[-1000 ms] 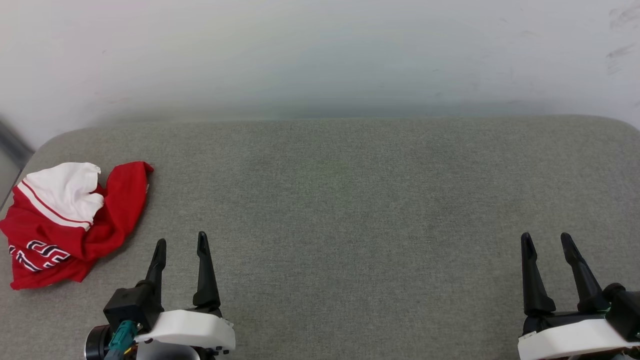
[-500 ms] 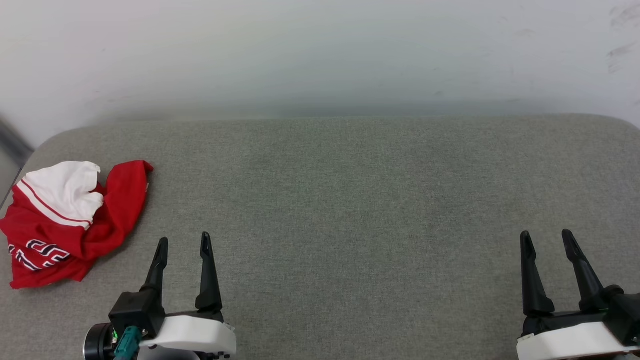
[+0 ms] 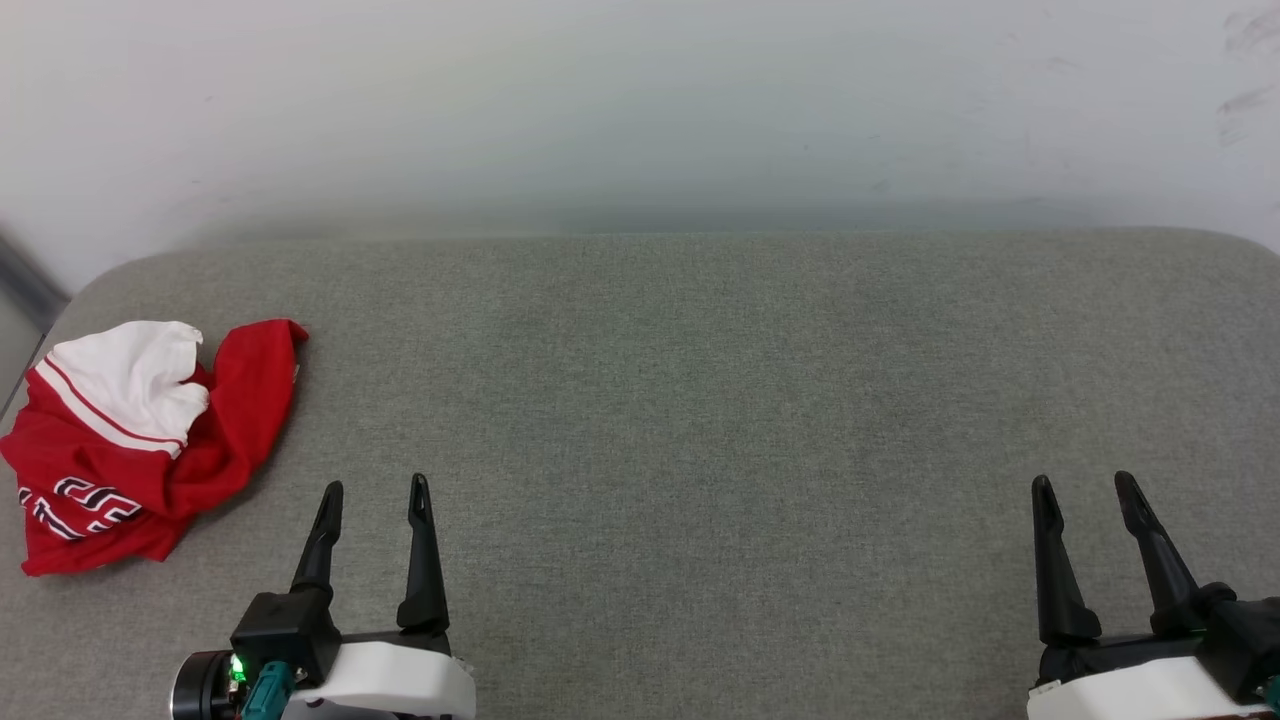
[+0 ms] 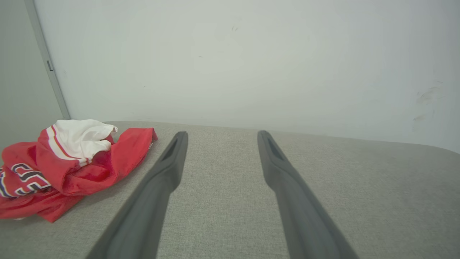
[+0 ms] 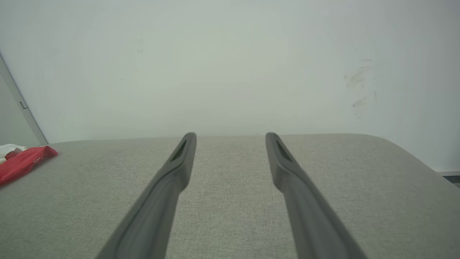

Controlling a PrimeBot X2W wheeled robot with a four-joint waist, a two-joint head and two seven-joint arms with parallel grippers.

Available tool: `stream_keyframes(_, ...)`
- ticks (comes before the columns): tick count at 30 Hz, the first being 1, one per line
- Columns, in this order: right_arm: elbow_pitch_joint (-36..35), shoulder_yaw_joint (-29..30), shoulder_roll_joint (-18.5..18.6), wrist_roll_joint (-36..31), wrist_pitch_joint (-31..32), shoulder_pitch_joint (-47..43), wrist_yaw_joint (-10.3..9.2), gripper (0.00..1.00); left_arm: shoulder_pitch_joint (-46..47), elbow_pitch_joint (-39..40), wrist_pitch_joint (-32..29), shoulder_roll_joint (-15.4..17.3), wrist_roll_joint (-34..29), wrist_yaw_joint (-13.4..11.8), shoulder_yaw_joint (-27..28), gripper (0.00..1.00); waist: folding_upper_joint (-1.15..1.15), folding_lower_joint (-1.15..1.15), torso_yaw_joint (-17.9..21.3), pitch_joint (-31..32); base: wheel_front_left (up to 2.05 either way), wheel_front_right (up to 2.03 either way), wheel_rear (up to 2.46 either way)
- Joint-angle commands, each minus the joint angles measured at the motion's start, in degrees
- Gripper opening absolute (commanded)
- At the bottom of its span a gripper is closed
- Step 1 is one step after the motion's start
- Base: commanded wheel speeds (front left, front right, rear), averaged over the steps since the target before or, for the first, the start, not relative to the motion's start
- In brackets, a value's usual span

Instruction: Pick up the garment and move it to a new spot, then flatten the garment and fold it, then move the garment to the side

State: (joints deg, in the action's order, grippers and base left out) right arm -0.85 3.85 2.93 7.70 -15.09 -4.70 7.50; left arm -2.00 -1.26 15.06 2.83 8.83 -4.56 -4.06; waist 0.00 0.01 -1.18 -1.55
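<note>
Head view: on the grey padded surface [image 3: 700, 400], the jersey [image 3: 130, 440] lies left of your left gripper [image 3: 375, 488].
The red-and-white heap sits crumpled by the surface's left edge, near that gripper and slightly ahead of it, its long axis running diagonally from near-left to far-right. Your right gripper [image 3: 1080, 483] is well apart from it, across the surface. Both stand wide open, holding nothing.

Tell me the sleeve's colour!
The sleeve is white with a red stripe, clearest in the left wrist view.
</note>
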Motion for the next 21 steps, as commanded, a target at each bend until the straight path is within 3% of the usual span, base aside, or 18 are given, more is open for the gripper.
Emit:
stream_keyframes(1, 0.2, 0.0, -0.1, 0.4, -0.1, -0.4, -0.02, 1.0, -0.3, -0.1, 0.2, 0.1, 0.2, 0.1, 0.1, 1.0, 0.0, -0.01, 0.0, 0.0, 0.0, 0.0, 0.0)
stream_keyframes(10, 0.4, 0.0, -0.1, 0.7, -0.1, -0.5, -0.02, 1.0, 0.2, -1.0, 0.2, 0.1, 0.5, 0.2, 0.1, 1.0, 0.0, -0.01, -1.0, -0.1, 0.0, 0.0, 0.0)
stream_keyframes(21, -0.1, -0.4, -0.1, -0.4, -0.1, -0.9, -0.02, 1.0, 0.8, -1.4, 0.2, 0.1, 0.6, 0.0, 0.5, 1.0, 0.0, -0.01, -8.1, -0.3, 0.0, 0.0, 0.0)
